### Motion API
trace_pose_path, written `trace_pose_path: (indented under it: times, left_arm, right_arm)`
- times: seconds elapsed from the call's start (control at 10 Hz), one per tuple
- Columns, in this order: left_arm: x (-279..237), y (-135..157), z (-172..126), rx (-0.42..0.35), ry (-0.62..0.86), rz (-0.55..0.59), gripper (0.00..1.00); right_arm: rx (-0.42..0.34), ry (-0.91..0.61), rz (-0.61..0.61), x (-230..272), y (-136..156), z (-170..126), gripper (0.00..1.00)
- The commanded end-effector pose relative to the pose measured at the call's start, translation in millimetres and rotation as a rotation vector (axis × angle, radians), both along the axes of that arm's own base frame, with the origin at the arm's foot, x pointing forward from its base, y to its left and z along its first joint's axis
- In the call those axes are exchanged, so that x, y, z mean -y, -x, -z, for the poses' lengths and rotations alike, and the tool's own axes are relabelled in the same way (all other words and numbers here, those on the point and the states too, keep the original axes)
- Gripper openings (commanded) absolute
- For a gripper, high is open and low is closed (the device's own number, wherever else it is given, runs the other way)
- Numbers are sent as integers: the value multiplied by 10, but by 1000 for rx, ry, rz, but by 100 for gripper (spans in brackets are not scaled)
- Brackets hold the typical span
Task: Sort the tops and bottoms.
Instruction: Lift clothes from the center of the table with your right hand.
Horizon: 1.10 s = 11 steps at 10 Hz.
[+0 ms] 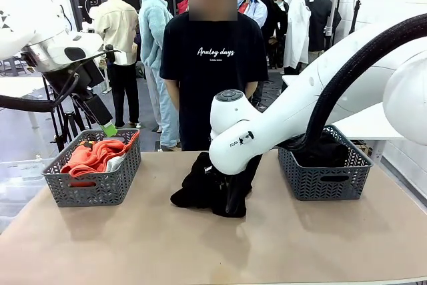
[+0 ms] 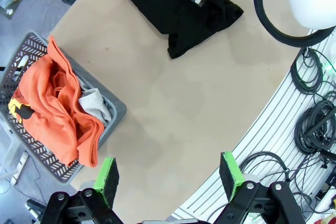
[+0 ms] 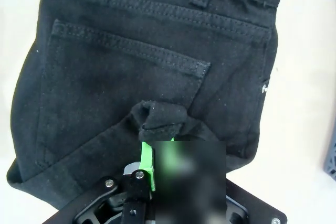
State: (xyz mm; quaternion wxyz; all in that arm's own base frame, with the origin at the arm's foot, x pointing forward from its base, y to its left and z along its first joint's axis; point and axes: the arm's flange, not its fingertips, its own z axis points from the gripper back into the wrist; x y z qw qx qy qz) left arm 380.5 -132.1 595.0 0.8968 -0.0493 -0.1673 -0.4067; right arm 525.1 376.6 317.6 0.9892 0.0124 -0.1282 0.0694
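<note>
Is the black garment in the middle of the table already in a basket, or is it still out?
Out. The black garment lies bunched on the table between the two baskets, and the right claw pinches a fold of it.

Counter [image 1: 133, 245]: plain tan, unpatterned; both baskets dark grey plastic with a herringbone cut-out pattern, left basket [image 1: 93, 188] and right basket [image 1: 327, 181]. Tops in the left basket: orange-red top [image 1: 93, 155], light grey top [image 2: 94, 103]; bottoms [image 1: 213, 188] mid-counter: solid black with tone-on-tone stitching. Arms are white; left hand [image 2: 170, 177] and right hand [image 3: 157, 156]: black with green pads.
</note>
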Motion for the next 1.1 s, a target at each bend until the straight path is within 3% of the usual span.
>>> trace_pose_path:
  times: [0.0, 0.1, 0.2, 0.4, 0.7, 0.8, 1.0]
  left_arm:
    - [-12, 26, 1, -1, 1, 1, 100]
    - [-12, 26, 1, -1, 1, 1, 100]
    - [-12, 26, 1, -1, 1, 1, 100]
    - [-12, 26, 1, -1, 1, 1, 100]
    - [-12, 26, 1, -1, 1, 1, 100]
    - [-12, 26, 1, -1, 1, 1, 100]
    - [-12, 26, 1, -1, 1, 1, 100]
  right_arm:
    - [1, 0, 0, 0, 0, -6, 0]
    - [-2, 10, 3, -135, -49, -154, 0]
    - [50, -54, 37, -134, -58, -535, 0]
    - [155, -23, 94, -101, 10, -1282, 0]
    - [191, 46, 77, 41, 136, -2021, 0]
    - [210, 24, 55, 79, 213, -2154, 0]
    - [178, 19, 68, 62, 74, -2033, 0]
